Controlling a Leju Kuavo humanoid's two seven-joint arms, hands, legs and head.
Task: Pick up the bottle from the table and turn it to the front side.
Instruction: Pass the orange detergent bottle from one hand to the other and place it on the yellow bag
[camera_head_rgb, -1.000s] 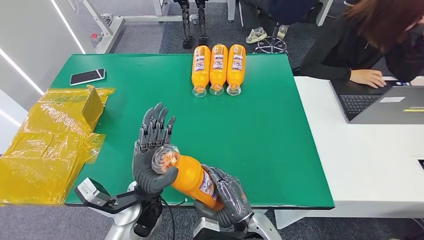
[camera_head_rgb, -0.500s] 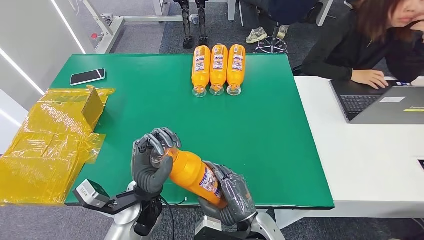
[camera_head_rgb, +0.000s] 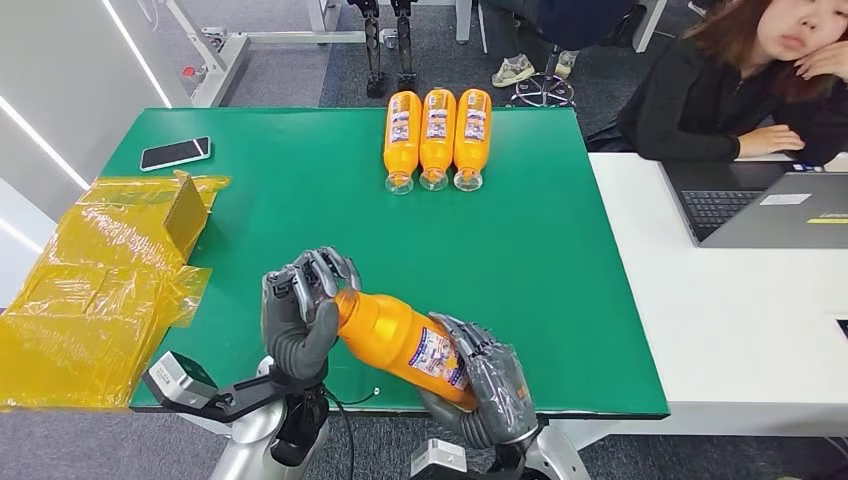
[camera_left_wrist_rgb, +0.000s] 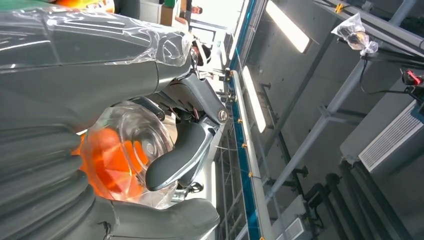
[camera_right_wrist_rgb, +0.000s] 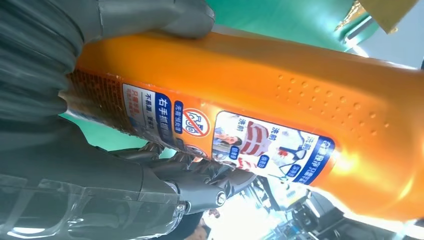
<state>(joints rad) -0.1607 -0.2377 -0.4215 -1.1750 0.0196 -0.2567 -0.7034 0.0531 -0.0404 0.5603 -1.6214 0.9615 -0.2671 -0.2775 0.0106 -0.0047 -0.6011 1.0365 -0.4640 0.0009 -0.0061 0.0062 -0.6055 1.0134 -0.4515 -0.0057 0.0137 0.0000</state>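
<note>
Now mid-turn | I have the orange plastic bottle (camera_head_rgb: 400, 338) lifted over the near edge of the green table (camera_head_rgb: 560, 290) | right hand (camera_head_rgb: 490, 385) grips its labelled body, left hand (camera_head_rgb: 300, 310) curls around its clear cap end | next, I judge: roll label forward, grip steady.

Head view: from high on the body, angled forward and down across the green table (camera_head_rgb: 560, 250). Wrist views: pressed close behind each hand, turned sideways, the left facing up toward ceiling lights. Shared by all three: the orange bottle (camera_head_rgb: 400, 338) (camera_left_wrist_rgb: 117, 160) (camera_right_wrist_rgb: 280, 115).
</note>
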